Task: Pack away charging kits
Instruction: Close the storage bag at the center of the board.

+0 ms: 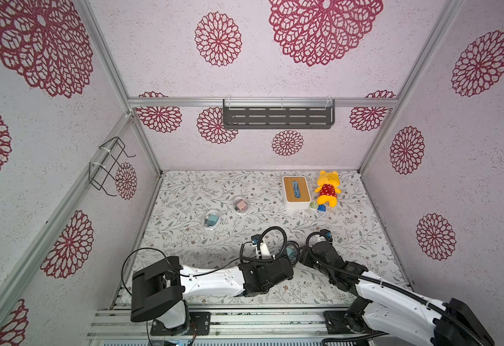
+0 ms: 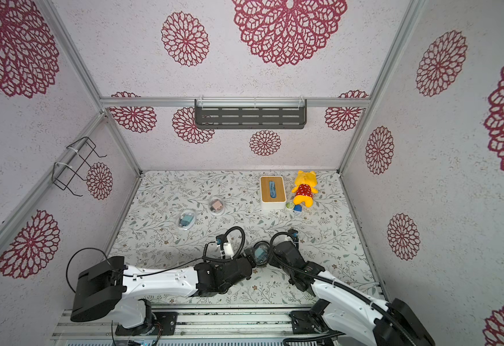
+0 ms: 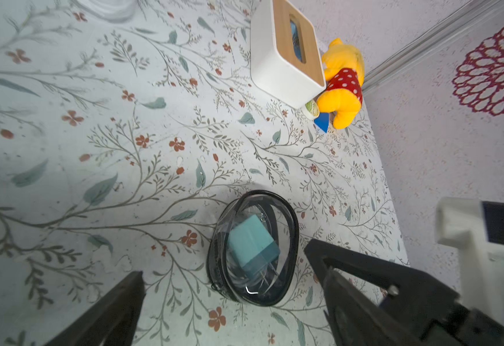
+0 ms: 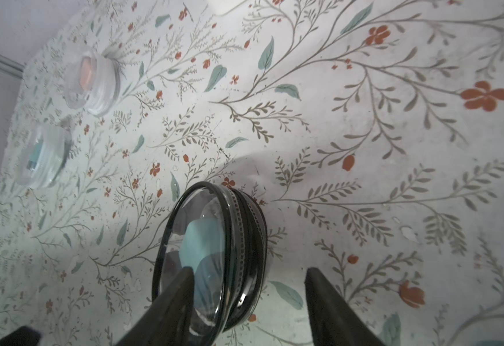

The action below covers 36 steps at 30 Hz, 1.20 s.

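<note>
The floral table (image 1: 185, 188) stands inside medallion-papered walls (image 1: 182, 149) with a dark shelf (image 1: 277, 117). The case (image 1: 291, 253) lies front-centre, between the left fingers (image 3: 131, 287) and the right fingers (image 4: 322, 293), both pairs spread. A second case (image 1: 212, 219) and a third case (image 1: 241, 205) lie back-left.

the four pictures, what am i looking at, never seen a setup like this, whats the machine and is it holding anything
Two robot arms stand at a flowered table. Two pictures look down from overhead; two come from cameras on the arms' wrists. Between the left tool and right tool sits a black-rimmed clear case with a teal charger inside. Both tools are open; neither grips it. Farther back: a teal-filled case, a pink-filled case, a white box and a yellow plush.
</note>
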Available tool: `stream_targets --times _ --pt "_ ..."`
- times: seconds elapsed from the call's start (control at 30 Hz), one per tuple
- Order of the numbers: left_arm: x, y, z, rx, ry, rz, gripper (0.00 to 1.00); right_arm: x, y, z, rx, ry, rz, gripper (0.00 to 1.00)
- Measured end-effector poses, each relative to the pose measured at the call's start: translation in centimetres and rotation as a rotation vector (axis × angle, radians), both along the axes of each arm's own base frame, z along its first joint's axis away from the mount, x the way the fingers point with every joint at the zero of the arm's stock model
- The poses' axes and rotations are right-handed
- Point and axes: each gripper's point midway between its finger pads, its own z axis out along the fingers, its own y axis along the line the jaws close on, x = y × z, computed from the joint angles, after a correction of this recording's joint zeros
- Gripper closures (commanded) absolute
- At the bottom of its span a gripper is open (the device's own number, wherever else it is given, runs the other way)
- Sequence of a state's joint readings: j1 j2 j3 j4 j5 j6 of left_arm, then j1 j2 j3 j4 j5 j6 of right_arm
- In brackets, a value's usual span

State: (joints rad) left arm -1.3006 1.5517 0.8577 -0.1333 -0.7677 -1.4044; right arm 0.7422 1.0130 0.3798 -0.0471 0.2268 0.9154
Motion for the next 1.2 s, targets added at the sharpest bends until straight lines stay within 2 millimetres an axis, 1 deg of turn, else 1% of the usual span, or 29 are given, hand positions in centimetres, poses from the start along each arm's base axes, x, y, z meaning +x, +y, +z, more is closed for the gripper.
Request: stream_targets --times 0.1,0.17,0.2,0.23,0.33,0.43,0.53,0.57,0.7,0.83,0.93,1.03,1.1,1.2 --pt "0.2 1.3 0.9 0.033 -0.051 0.05 0.08 0.0 0.1 -1.1 -0.026 0.027 0.009 0.62" --pt "0.2 2.0 1.3 0.054 -0.09 0.081 0.07 0.0 0.1 -1.4 -0.036 0.033 0.012 0.67" --pt "0.2 2.2 1.4 0.07 -0.108 0.09 0.06 0.0 0.1 -1.4 -0.037 0.03 0.013 0.69" --pt "0.1 2.4 1.6 0.09 -0.12 0.097 0.01 0.1 0.1 -1.4 -0.036 0.027 0.013 0.69" --pt "0.3 2.6 2.4 0.11 -0.119 0.125 0.0 0.0 0.1 -1.6 -0.03 0.02 0.014 0.7" --pt "0.6 2.3 3.0 0.077 -0.12 0.107 0.02 -0.2 -0.1 -2.1 -0.028 0.019 0.013 0.7" --pt "1.1 2.2 2.4 0.032 -0.082 0.058 0.08 -0.3 -0.1 -2.3 -0.021 0.014 0.013 0.71" --pt "1.5 2.1 2.0 0.014 -0.059 0.047 0.09 -0.2 -0.1 -2.3 -0.017 0.011 0.013 0.71" --pt "2.8 1.5 1.3 -0.035 -0.008 0.011 0.06 -0.1 0.2 -2.4 0.001 -0.001 0.019 0.71" --pt "2.8 -0.1 0.7 -0.082 0.034 -0.047 0.06 0.1 0.6 -2.7 0.011 -0.002 0.026 0.71" --pt "3.4 -1.1 -0.5 -0.117 0.08 -0.08 0.05 0.3 0.9 -3.1 0.012 0.001 0.028 0.71" --pt "4.1 -1.2 -2.0 -0.114 0.119 -0.086 0.04 0.5 1.2 -3.1 0.022 -0.004 0.032 0.71" --pt "4.2 -1.5 -2.7 -0.108 0.142 -0.093 0.04 0.6 1.4 -3.1 0.028 -0.006 0.036 0.73" --pt "4.4 -2.3 -3.3 -0.118 0.168 -0.113 0.04 0.7 1.6 -3.0 0.037 -0.01 0.039 0.77"
